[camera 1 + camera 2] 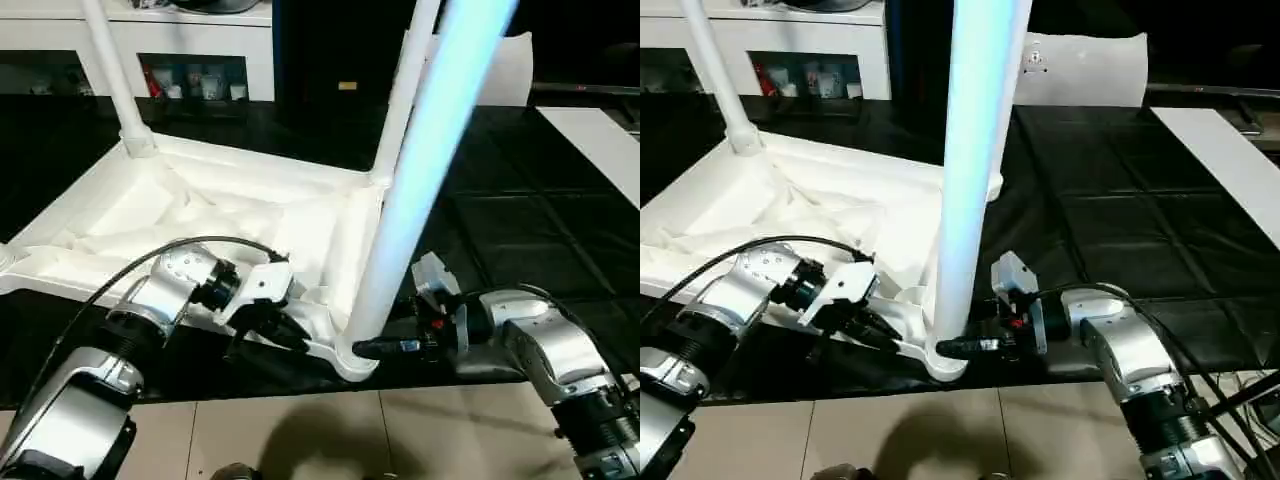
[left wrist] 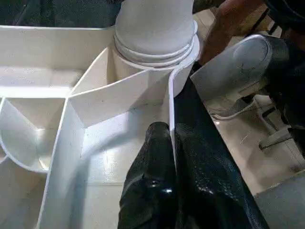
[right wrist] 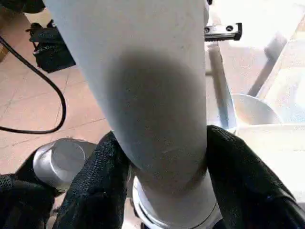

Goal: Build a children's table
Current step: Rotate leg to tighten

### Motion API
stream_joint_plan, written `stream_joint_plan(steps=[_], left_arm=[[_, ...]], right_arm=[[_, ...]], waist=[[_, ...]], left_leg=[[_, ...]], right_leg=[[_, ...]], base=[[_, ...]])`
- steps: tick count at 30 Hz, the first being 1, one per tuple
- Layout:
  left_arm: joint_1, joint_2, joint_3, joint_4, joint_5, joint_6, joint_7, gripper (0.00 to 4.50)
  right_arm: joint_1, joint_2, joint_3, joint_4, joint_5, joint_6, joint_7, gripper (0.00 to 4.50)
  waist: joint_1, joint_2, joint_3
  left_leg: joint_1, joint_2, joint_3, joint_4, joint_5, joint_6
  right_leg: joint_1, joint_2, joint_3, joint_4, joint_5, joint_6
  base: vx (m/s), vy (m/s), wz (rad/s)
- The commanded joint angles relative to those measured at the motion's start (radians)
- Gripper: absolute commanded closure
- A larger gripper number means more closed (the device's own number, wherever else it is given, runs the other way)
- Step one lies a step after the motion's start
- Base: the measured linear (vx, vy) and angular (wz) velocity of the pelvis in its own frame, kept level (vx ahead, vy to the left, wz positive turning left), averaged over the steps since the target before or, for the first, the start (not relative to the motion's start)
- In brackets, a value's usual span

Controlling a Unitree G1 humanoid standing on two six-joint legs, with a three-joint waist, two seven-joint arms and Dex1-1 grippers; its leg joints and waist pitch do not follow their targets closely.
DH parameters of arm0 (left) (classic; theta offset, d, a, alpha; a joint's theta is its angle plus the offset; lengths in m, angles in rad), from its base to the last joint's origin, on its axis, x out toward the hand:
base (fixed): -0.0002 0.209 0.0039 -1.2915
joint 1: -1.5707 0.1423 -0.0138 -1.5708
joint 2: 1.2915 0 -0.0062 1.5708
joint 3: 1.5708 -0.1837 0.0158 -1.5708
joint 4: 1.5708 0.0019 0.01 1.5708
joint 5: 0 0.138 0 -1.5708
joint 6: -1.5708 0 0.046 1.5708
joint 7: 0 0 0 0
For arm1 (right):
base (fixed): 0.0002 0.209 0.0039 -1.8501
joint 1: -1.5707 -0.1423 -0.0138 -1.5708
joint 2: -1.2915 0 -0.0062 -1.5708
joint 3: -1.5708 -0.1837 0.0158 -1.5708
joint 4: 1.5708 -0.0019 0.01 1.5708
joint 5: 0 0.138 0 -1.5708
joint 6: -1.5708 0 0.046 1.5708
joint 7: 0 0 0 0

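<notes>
Table top: the white rectangular plastic table top [image 1: 190,215] lies upside down on the black bench [image 1: 520,230], ribbed underside up, filling the head view from 9 o'clock to centre.
Leg in hand: a long white tapered tubular leg [image 1: 965,190] stands with its foot end in the round corner socket [image 1: 943,362] nearest the robot, at about 6 o'clock; its long axis runs near upright, leaning slightly toward 1 o'clock.
Other legs: two more legs [image 1: 112,75] rise from the far corners, at 11 and 12 o'clock.
Key relation: the socket sits between the two grippers, the right one at 3 o'clock of it, the left at 9 o'clock; the right arm is on the leg itself.
Right gripper [image 3: 162,162]: closed around the leg just above the socket, a black finger on either side.
Left gripper [image 2: 172,157]: pinched on the table top's thin edge wall [image 2: 170,102] beside the socket, steadying it.
Likely step: pressing the leg home, judging by the collar at the socket's lip.
</notes>
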Motion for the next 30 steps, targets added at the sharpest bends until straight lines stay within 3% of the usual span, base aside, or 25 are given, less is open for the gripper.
stream_joint_plan(steps=[1, 6, 9, 10, 14, 18, 19, 20, 23, 24, 26, 28, 30], left_arm=[[0.004, 0.001, -0.051, -0.010, 0.014, -0.008, -0.035, 4.50], [0.002, -0.039, 0.010, 0.005, 0.010, 0.045, -0.010, 4.50], [-0.009, -0.088, 0.052, 0.016, -0.018, 0.120, 0.103, 4.50], [-0.014, -0.105, 0.061, 0.018, -0.024, 0.143, 0.147, 4.50], [-0.025, -0.211, 0.107, 0.016, -0.047, 0.227, 0.324, 4.50], [-0.061, -0.333, 0.153, 0.055, -0.019, 0.274, 0.546, 4.50], [-0.061, -0.333, 0.153, 0.055, -0.019, 0.274, 0.546, 4.50], [-0.088, -0.388, 0.177, 0.089, -0.003, 0.289, 0.664, 4.50], [-0.123, -0.439, 0.183, 0.126, 0.035, 0.285, 0.813, 4.50], [-0.131, -0.447, 0.179, 0.134, 0.052, 0.281, 0.844, 4.50], [-0.141, -0.456, 0.172, 0.144, 0.092, 0.280, 0.898, 4.50], [-0.142, -0.456, 0.170, 0.146, 0.106, 0.278, 0.906, 4.50], [-0.138, -0.452, 0.171, 0.148, 0.112, 0.274, 0.900, 4.50]], right_arm=[[-0.001, 0.005, 0.011, -0.015, 0.023, 0.023, 0.012, 2.44], [0.021, 0.044, -0.002, -0.018, 0.009, 0.017, -0.071, 2.46], [0.030, 0.124, -0.034, 0.006, -0.040, -0.013, -0.257, 2.47], [0.025, 0.155, -0.052, 0.013, -0.042, -0.001, -0.318, 2.49], [0.001, 0.290, -0.126, 0.049, -0.037, 0.041, -0.550, 2.52], [-0.015, 0.394, -0.138, 0.074, -0.072, 0.048, -0.718, 2.52], [-0.015, 0.394, -0.138, 0.074, -0.072, 0.048, -0.718, 2.52], [-0.034, 0.449, -0.144, 0.110, -0.109, 0.043, -0.830, 2.52], [-0.074, 0.524, -0.174, 0.179, -0.156, 0.023, -0.997, 2.52], [-0.085, 0.542, -0.182, 0.196, -0.165, 0.017, -1.035, 2.52], [-0.103, 0.571, -0.184, 0.218, -0.197, -0.007, -1.100, 2.52], [-0.105, 0.577, -0.185, 0.221, -0.209, -0.016, -1.115, 2.52], [-0.100, 0.576, -0.189, 0.217, -0.206, -0.030, -1.102, 1.97]], waist=[[0.000, 0.001, -0.058], [-0.004, -0.001, -0.057], [-0.012, -0.002, -0.052], [-0.017, 0.000, -0.049], [-0.049, -0.002, -0.051], [-0.069, -0.005, -0.053], [-0.069, -0.005, -0.054], [-0.073, -0.005, -0.055], [-0.074, -0.006, -0.059], [-0.076, -0.003, -0.061], [-0.073, 0.000, -0.062], [-0.072, -0.003, -0.064], [-0.070, -0.002, -0.063]], left_leg=[[0.028, 0.056, -0.015, -0.067, -0.253, 0.018], [0.027, 0.055, -0.014, -0.068, -0.262, 0.011], [0.030, 0.050, -0.020, -0.071, -0.326, -0.017], [0.028, 0.049, -0.026, -0.074, -0.355, -0.032], [0.028, 0.048, -0.034, -0.077, -0.415, -0.060], [0.023, 0.044, -0.030, -0.073, -0.389, -0.042], [0.022, 0.044, -0.029, -0.072, -0.378, -0.036], [0.020, 0.041, -0.026, -0.068, -0.350, -0.021], [0.016, 0.039, -0.026, -0.066, -0.316, -0.006], [0.019, 0.038, -0.024, -0.064, -0.308, -0.004], [0.016, 0.039, -0.023, -0.065, -0.277, 0.010], [0.016, 0.038, -0.021, -0.062, -0.263, 0.022], [0.016, 0.039, -0.022, -0.063, -0.258, 0.032]], right_leg=[[0.034, -0.043, 0.023, -0.058, -0.192, -0.249], [0.033, -0.043, 0.023, -0.060, -0.204, -0.250], [0.024, -0.047, 0.025, -0.072, -0.321, -0.222], [0.023, -0.048, 0.025, -0.076, -0.385, -0.200], [0.016, -0.045, 0.022, -0.080, -0.425, -0.180], [0.018, -0.044, 0.024, -0.084, -0.392, -0.184], [0.020, -0.044, 0.024, -0.084, -0.382, -0.183], [0.018, -0.043, 0.027, -0.085, -0.364, -0.183], [0.025, -0.044, 0.026, -0.086, -0.349, -0.180], [0.022, -0.043, 0.026, -0.086, -0.336, -0.183], [0.028, -0.040, 0.025, -0.083, -0.281, -0.188], [0.030, -0.039, 0.025, -0.081, -0.250, -0.190], [0.032, -0.040, 0.024, -0.080, -0.240, -0.192]], base=[[0.000, 0.000, 0.00], [0.000, 0.000, 0.00], [0.000, 0.000, 0.00], [0.000, 0.000, 0.00], [0.000, 0.000, 0.00], [0.000, 0.000, 0.00], [0.000, 0.000, 0.00], [0.000, 0.000, 0.00], [0.000, 0.000, 0.00], [0.000, 0.000, 0.00], [0.000, 0.000, 0.00], [0.000, 0.000, 0.00], [0.000, 0.000, 0.00]])
